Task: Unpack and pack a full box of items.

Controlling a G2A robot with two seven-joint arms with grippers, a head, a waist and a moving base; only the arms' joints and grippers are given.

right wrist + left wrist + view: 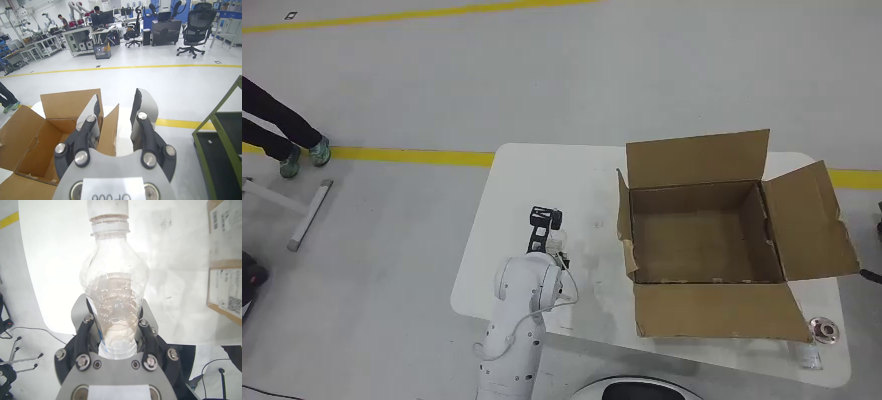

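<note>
The cardboard box looks emptied, the left gripper clamps a clear plastic bottle at its nine o'clock, and the right gripper gapes wide, so packing remains.

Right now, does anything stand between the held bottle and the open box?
Nothing lies on the table between bottle and box; only the box's own side flap stands upright facing the bottle.

An open cardboard box, flaps spread, is set toward three o'clock on the white surface. The left gripper is held at its nine o'clock, and a small round object is seen at its five o'clock.
</note>
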